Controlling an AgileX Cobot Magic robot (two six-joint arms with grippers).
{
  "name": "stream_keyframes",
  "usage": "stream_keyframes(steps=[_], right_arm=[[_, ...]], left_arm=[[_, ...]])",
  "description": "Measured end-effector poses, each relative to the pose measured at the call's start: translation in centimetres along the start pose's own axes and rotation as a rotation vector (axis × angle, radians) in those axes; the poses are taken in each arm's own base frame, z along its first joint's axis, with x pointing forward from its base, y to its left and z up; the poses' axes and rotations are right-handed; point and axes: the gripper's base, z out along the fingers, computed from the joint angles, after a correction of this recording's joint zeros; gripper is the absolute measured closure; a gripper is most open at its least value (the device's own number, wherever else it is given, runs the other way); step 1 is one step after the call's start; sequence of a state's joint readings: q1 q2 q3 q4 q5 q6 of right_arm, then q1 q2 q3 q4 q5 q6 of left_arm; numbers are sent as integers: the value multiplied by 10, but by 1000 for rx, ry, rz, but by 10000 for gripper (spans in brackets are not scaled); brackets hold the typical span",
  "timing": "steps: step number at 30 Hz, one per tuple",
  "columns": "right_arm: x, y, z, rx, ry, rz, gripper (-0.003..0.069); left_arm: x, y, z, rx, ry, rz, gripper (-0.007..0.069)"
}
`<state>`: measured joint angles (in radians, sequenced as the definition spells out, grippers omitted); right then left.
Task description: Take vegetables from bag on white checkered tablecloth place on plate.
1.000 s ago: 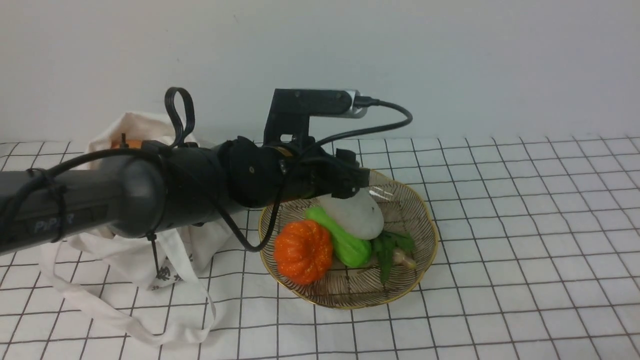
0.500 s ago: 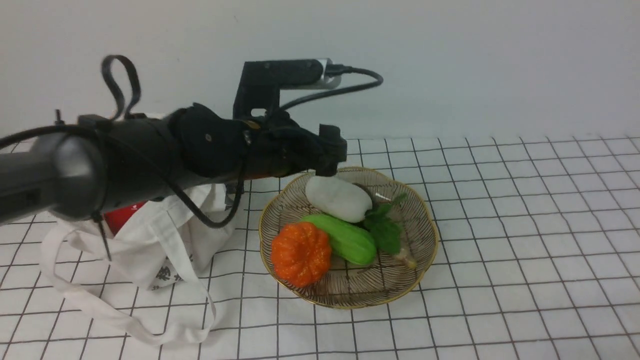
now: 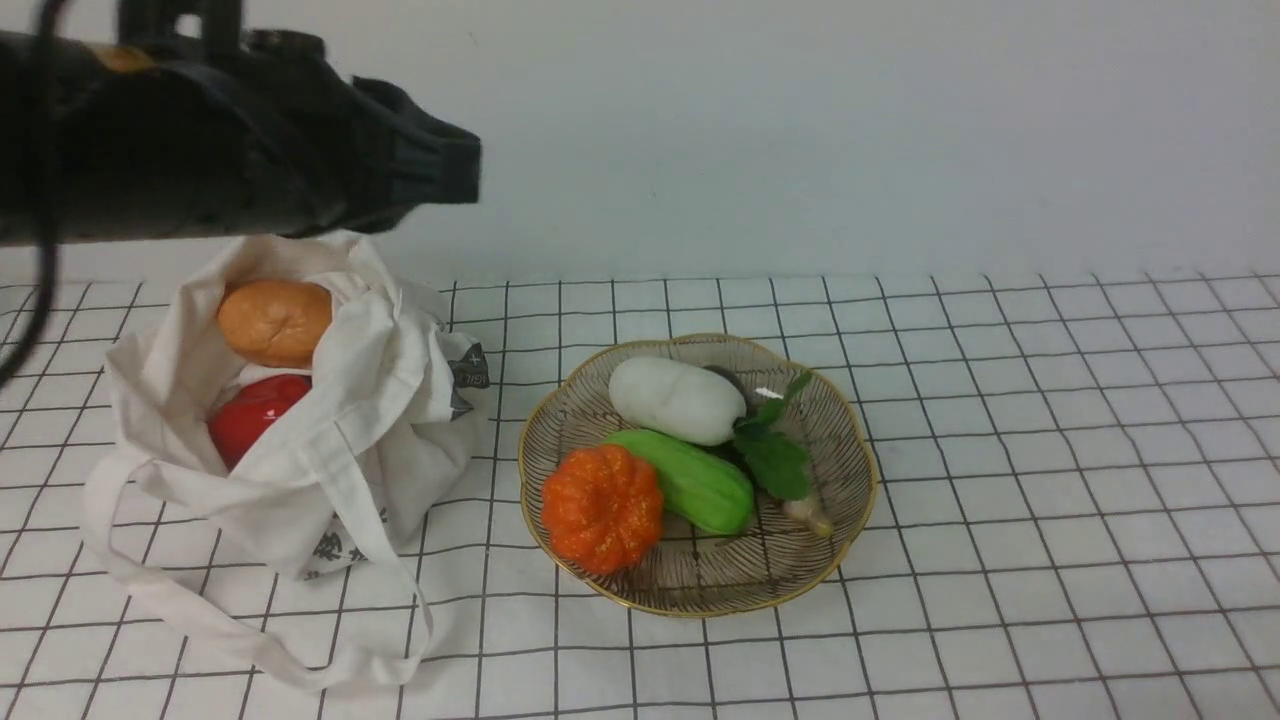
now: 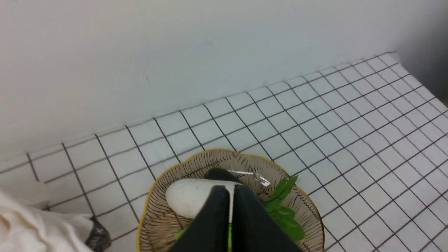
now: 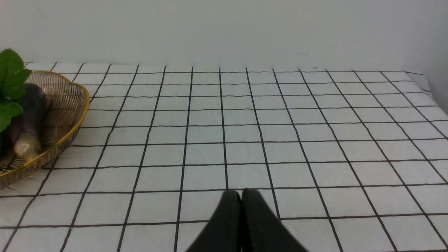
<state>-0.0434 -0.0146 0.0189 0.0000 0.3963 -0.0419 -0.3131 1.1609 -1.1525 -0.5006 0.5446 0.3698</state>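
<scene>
White radish (image 3: 677, 400) now lies loose on the plate (image 3: 845, 440), the left jaws having let go, risen above the bag (image 3: 340, 440) and shut empty like the right jaws, so that transfer looks done.

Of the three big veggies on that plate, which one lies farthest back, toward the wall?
The white radish, the smooth pale one with green leaves at one end. The green cucumber lies just in front of it, and the orange pumpkin sits nearest the front.
</scene>
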Motion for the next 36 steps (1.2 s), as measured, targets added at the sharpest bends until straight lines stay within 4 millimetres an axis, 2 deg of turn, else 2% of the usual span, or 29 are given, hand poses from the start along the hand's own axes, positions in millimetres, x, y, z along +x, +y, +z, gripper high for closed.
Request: stream_keyframes(steps=[2,4,5,6,8,11,12,13,14,18,19,21,27,32,36], right_arm=[[0,0,0,0,0,0,675],[0,0,0,0,0,0,675],[0,0,0,0,0,0,675],[0,0,0,0,0,0,675],[0,0,0,0,0,0,675],[0,0,0,0,0,0,675],[0,0,0,0,0,0,675],[0,0,0,0,0,0,675],[0,0,0,0,0,0,675],[0,0,0,0,0,0,675],[0,0,0,0,0,0,675],[0,0,0,0,0,0,675],[0,0,0,0,0,0,675],[0,0,0,0,0,0,675],[0,0,0,0,0,0,675]], left_arm=[[-5,-5,-25,-10,-39,17,632],[-8,-11,-62,-38,-116,39,632],[-7,-12,-65,-41,-120,40,632],[-2,-14,-86,-64,-161,39,632],[6,-17,-104,-85,-196,41,632],[30,-19,-132,-112,-241,25,632],[40,-20,-139,-118,-251,18,632],[40,-20,-139,-118,-251,18,632],[52,-22,-151,-121,-279,12,632],[79,-28,-182,-114,-354,6,632],[80,-28,-181,-114,-349,4,632],[92,-32,-197,-107,-367,11,632],[102,-35,-218,-131,-428,55,632],[106,-30,-218,-193,-392,105,632],[125,-19,-203,-266,-317,137,632]])
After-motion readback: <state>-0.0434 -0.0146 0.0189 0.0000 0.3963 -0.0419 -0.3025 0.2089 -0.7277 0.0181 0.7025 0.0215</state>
